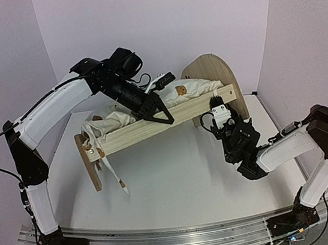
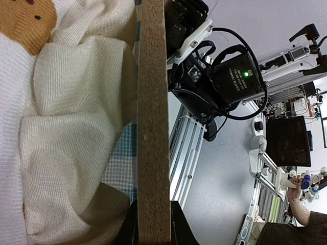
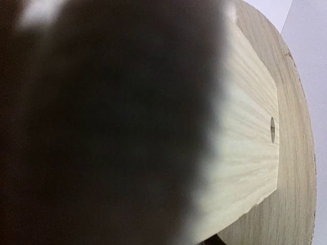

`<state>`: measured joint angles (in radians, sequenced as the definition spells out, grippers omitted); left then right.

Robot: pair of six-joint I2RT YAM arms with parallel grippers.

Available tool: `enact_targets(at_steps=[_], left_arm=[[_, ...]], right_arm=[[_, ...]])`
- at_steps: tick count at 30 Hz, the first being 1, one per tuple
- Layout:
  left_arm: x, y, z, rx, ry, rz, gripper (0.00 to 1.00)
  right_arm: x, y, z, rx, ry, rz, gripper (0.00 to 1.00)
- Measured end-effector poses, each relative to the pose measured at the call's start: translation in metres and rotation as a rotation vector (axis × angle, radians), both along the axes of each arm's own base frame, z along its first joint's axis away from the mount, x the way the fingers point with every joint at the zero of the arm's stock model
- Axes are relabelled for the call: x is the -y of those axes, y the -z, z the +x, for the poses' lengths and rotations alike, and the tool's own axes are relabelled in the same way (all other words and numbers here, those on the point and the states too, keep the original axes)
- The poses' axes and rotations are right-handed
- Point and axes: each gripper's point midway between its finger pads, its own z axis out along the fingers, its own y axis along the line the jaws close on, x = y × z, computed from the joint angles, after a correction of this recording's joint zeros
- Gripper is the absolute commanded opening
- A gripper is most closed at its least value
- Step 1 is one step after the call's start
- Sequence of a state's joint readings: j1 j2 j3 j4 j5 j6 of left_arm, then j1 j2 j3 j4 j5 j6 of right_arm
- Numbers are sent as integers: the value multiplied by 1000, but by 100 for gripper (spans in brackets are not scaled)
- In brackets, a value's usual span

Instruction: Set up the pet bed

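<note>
Though it shows, right end effector (image 1: 217,106) lettering (image 2: 233,71) is unreadable.

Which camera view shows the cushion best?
The top view: the cushion lies crumpled inside the bed. The left wrist view shows only close folds beside the rail; the right wrist view shows just wood, no cushion.

Ahead of right hand (image 1: 217,104), pet bed (image 1: 131,137)

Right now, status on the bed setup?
Left gripper shut on pet bed near rail. Right gripper at rail's headboard end, grip unclear. Cushion bunched inside frame, not flat. Ties dangling off foot end.
</note>
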<state>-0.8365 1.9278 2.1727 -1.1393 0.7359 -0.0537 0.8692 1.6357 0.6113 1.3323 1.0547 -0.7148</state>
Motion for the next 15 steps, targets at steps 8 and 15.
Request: enact_targets(at_steps=[8, 15], left_arm=[[-1, -1, 2, -11, -7, -4, 0], [-3, -2, 3, -14, -5, -7, 0]], right_arm=[[8, 1, 9, 16, -1, 44, 0], [18, 32, 1, -36, -54, 149, 0]])
